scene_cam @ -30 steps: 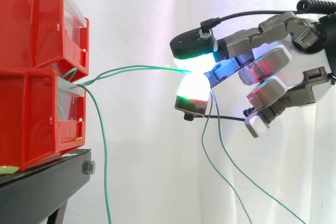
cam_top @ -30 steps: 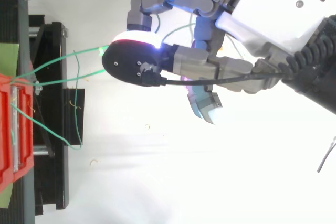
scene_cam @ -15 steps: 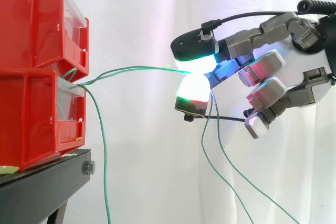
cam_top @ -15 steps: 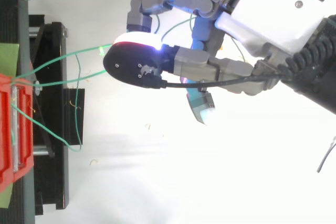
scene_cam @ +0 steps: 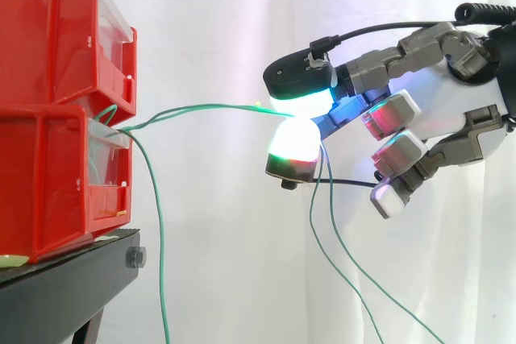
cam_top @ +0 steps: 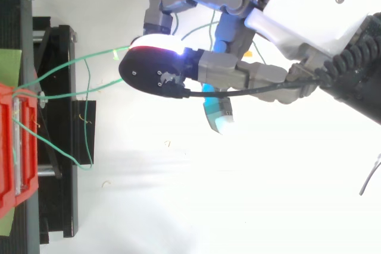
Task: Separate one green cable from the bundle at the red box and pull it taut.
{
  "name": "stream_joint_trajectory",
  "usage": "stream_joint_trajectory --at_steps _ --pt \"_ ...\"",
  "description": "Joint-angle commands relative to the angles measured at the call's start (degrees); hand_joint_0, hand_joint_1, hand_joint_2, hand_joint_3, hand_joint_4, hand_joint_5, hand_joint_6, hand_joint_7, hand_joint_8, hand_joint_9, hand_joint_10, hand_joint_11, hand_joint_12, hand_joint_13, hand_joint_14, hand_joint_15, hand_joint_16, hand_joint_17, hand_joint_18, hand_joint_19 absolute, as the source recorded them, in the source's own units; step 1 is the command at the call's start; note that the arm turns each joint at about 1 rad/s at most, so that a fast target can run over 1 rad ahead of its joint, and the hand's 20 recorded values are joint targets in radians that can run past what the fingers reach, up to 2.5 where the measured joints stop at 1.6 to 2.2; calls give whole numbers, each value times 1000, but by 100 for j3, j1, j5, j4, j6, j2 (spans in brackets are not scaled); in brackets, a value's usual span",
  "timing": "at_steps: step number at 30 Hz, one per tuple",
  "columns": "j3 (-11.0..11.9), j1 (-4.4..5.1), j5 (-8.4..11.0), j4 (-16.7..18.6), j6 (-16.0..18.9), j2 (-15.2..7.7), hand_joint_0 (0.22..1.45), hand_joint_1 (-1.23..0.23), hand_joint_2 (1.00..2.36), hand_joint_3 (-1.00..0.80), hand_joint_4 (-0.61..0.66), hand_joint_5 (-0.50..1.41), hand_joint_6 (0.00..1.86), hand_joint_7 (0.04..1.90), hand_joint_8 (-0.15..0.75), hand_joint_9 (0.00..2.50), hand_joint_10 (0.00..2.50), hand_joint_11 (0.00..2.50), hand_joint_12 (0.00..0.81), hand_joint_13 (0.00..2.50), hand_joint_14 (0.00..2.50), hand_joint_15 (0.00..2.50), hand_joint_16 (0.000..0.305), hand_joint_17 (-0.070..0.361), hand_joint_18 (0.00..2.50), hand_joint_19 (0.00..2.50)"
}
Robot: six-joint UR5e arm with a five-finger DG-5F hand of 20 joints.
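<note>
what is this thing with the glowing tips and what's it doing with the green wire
It is a robot arm ending in a hand with fingers and a thumb; the glowing pads are its own fingertips. One picture is taken level from the side, the other from above, of the same scene. Two red bins are stacked on a black stand before a white curtain. Thin green cable runs from the bins to the hand, which pinches it between two pads; loose lengths hang below. How many strands sit in the pinch I cannot tell.
</note>
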Motion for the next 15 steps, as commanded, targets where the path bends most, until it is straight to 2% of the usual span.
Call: stream_joint_trajectory --at_steps 1,5,7,12,15 --pt "-2 -9 -6 0 2 2 520 -945 1300 27 195 17 644 1096 362 1753 24 735 567 1564 19 794 107 241 1334 318" --pt "7 -9 -6 0 2 -6 518 -945 1309 40 193 -6 679 1056 374 1707 24 795 570 1521 19 815 108 243 1319 325" --pt "-2 -9 -6 0 2 2 509 -958 1362 39 201 -49 756 949 387 1640 24 926 579 1471 19 868 110 247 1274 345" --pt "-2 -9 -6 0 2 2 521 -981 1352 39 263 -97 803 876 403 1551 22 1103 585 1408 20 931 111 249 1214 371" --pt "-2 -9 -6 0 2 -6 603 -963 1009 33 253 -100 806 864 391 1536 22 1115 565 1387 19 960 108 243 1170 393"
